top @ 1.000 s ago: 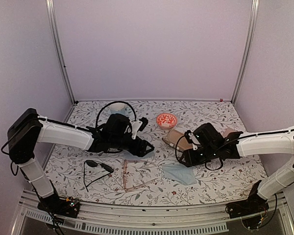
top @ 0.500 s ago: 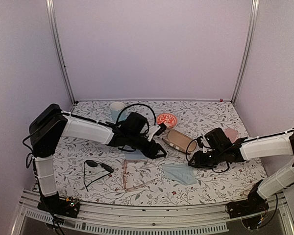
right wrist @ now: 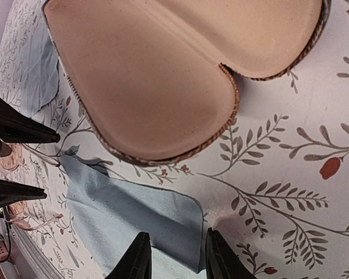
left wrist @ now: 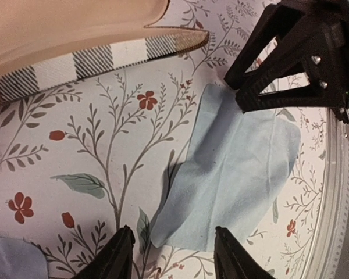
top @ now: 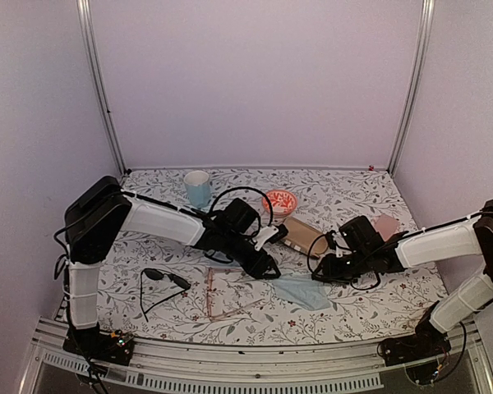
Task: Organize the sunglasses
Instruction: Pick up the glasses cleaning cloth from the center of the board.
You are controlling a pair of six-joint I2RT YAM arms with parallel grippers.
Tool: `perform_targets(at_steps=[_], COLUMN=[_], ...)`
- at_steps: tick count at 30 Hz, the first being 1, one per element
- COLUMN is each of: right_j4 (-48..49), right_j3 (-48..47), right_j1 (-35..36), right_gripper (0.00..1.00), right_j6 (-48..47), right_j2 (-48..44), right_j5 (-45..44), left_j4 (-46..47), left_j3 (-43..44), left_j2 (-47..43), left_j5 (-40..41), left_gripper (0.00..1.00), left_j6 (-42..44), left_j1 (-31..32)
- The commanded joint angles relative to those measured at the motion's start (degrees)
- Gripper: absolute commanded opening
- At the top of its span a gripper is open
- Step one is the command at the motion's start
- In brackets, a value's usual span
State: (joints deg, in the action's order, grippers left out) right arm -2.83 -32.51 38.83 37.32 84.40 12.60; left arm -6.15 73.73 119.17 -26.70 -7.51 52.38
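The black sunglasses (top: pixel 160 279) lie unfolded at the front left. The pinkish see-through pair (top: pixel 226 295) lies just right of them. The black pair is far from either gripper. My left gripper (top: pixel 267 269) hovers low at the left edge of a light blue cloth (top: pixel 300 290), open, its fingers either side of the cloth's near edge (left wrist: pixel 238 174). From the other side my right gripper (top: pixel 322 271) meets the same cloth (right wrist: pixel 134 215), open, with the cloth's corner lying between its fingertips. The brown case (top: pixel 302 235) lies open just behind both grippers.
A pale blue cup (top: pixel 197 187) and a red patterned bowl (top: pixel 279 201) stand at the back. A pink case (top: pixel 386 223) lies behind the right arm. A second bluish cloth (left wrist: pixel 11 258) shows at the left wrist view's lower left corner.
The left arm has swung right, from the table's middle left to the cloth. The right gripper has come down at the cloth's right side. Both pairs of jaws have narrowed.
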Motion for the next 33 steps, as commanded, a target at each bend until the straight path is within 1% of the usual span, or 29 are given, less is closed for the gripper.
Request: perform_targets(at_steps=[1, 5, 14, 22, 25, 26, 29, 33], right_j4=[2.89, 3.49, 5.37, 7.83, 7.93, 7.97, 8.87, 9.51], right_j3=[0.12, 0.1, 0.57, 0.82, 0.73, 0.71, 1.23, 1.96], right_j1=[-0.24, -0.16, 0.28, 0.46, 0.39, 0.39, 0.39, 0.4], right_gripper=[0.33, 0.31, 0.28, 0.23, 0.2, 0.16, 0.1, 0.04], right_j6=[0.98, 0.93, 1.65, 2.66, 2.67, 2.64, 2.5, 1.93], right_j2=[1.27, 2.25, 2.56, 4.03, 3.9, 3.66, 2.23, -0.41], right_j5=[0.66, 1.24, 1.37, 1.46, 1.32, 1.22, 1.12, 0.25], left_j4=[-1.96, -2.18, -2.3, -1.27, -0.78, -0.55, 0.23, 1.77], left_j3=[1.5, 1.71, 1.76, 1.52, 1.35, 1.28, 1.09, 0.94], left_j2=[1.37, 1.75, 3.14, 3.43, 3.3, 3.22, 2.79, 1.77], left_j5=[-1.01, -1.25, -1.09, -1.08, -1.02, -0.99, -0.92, -1.37], left_gripper=[0.47, 0.41, 0.34, 0.24, 0.21, 0.19, 0.13, 0.02], left_j6=[1.45, 1.44, 1.14, 0.78, 0.7, 0.61, 0.36, -0.04], left_j1=[1.05, 1.23, 1.5, 1.5, 1.51, 1.5, 1.5, 1.5])
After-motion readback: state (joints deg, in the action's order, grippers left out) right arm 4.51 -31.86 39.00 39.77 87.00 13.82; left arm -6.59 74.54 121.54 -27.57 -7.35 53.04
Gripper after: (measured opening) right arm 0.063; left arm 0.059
